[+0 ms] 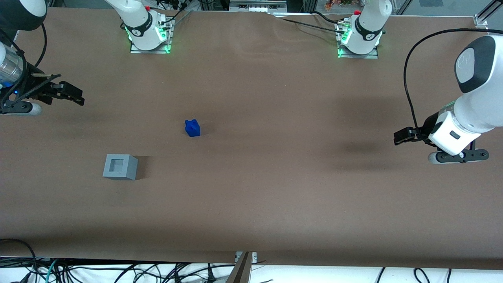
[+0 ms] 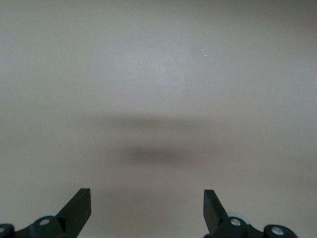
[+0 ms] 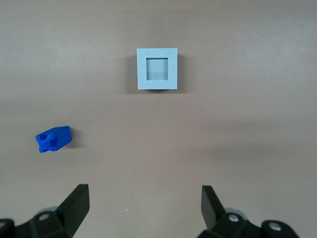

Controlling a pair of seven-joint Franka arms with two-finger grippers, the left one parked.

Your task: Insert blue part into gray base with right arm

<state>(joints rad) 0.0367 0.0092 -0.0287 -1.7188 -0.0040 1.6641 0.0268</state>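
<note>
1. Nearest the front camera, the gray base sits on the brown tabletop with the square recess in its top face up and empty; the right wrist view shows the recess squarely.
2. A little farther from the camera, and somewhat toward the parked arm's end, the blue part rests on the tabletop, well apart from the base. It may be lying on its side, since two small holes face the wrist camera, but its shape is hard to read.
3. Farther still, at the working arm's end of the table, the gripper hangs above the tabletop, well clear of both pieces. In the right wrist view its jaws stand spread wide with nothing between them.
4. Judged from this, the task is at its first step: the reach for the blue part has not closed in, and nothing is grasped or inserted.
5. The next move calls for carrying the gripper over the blue part, turning the wrist to match its skewed faces, descending, and closing across two flat sides.
</note>
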